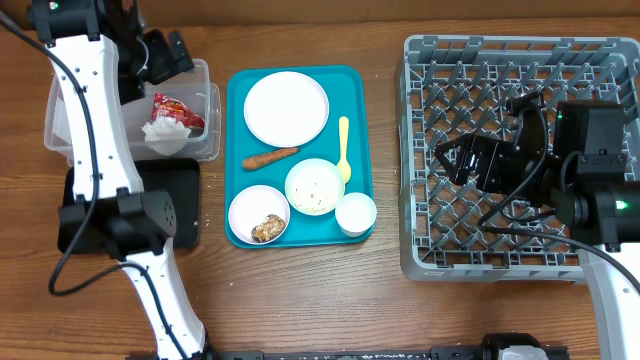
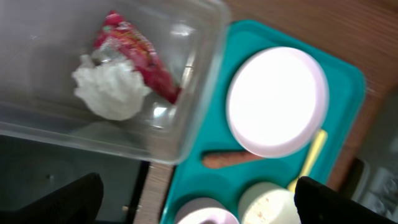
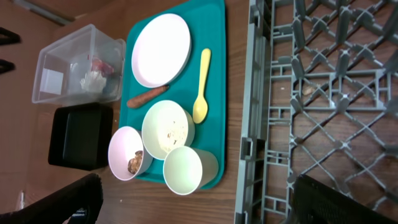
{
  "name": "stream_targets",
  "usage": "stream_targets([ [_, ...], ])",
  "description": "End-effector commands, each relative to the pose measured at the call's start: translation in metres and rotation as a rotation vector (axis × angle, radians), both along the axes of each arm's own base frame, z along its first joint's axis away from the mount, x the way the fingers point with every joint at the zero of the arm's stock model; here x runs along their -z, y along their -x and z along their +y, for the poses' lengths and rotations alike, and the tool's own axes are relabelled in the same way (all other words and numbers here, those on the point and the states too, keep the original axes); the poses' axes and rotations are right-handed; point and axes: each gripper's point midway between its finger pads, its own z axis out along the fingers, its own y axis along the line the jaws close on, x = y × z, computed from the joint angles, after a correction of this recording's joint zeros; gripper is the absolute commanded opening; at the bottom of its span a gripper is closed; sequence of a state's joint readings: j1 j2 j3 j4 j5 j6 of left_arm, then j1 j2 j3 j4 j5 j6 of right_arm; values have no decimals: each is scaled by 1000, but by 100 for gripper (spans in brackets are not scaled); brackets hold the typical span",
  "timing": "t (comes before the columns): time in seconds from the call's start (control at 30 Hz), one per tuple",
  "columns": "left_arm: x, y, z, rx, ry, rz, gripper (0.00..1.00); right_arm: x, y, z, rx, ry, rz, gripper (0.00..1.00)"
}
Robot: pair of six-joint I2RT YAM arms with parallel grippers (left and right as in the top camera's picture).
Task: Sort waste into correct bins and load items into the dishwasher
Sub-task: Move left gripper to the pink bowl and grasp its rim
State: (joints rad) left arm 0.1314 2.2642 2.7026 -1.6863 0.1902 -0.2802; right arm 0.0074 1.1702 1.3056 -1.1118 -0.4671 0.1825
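Note:
The red wrapper (image 1: pixel 170 107) and the white napkin (image 1: pixel 165 136) lie in the clear tub (image 1: pixel 212 100); both also show in the left wrist view, wrapper (image 2: pixel 140 59) and napkin (image 2: pixel 111 87). On the teal tray (image 1: pixel 235 150) are the plate (image 1: pixel 286 108), the carrot (image 1: pixel 270 158), the yellow spoon (image 1: pixel 344 150), a bowl with rice grains (image 1: pixel 315 186), a bowl with a brown lump (image 1: pixel 259 215) and the cup (image 1: pixel 355 213). My left gripper (image 1: pixel 160 55) is open and empty above the tub. My right gripper (image 1: pixel 465 160) is open and empty over the grey dish rack (image 1: pixel 415 200).
The black tray (image 1: pixel 178 190) lies in front of the tub, partly under my left arm. The rack fills the right side of the table. Bare wood runs between the teal tray and the rack.

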Motion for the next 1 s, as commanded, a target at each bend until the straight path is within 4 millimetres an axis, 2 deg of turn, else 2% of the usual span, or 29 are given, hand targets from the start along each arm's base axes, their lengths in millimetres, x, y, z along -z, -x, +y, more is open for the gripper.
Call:
stream_targets([
  [0.0,-70,29,-42,162,8,-172,100,-8,2,1,-3,1,-8,100],
  [0.07,-88,47,-55,191,-7,-201,100,-6,4,1,-3,1,6,100],
  [0.13,-97,67,-68,224,-36,-205,100,-6,5,1,-3,1,9,100],
  [0.2,-94,89,-80,259,-91,-171,100,-6,4,1,-3,1,2,100],
  [0.27,-80,109,-93,294,-119,-108,100,-8,2,1,-3,1,-10,100],
  [0.43,-18,155,-133,454,-149,119,100,-9,0,1,-3,1,-17,100],
  [0.53,33,175,-147,535,-209,254,100,-9,0,1,-3,1,-18,100],
  [0.63,72,182,-156,574,-220,305,99,-9,0,1,-3,1,-17,100],
  [0.77,116,188,-159,592,-221,339,95,-8,1,1,-3,2,-10,100],
  [0.97,171,199,-159,658,-217,346,74,-7,3,1,-3,2,-2,100],
])
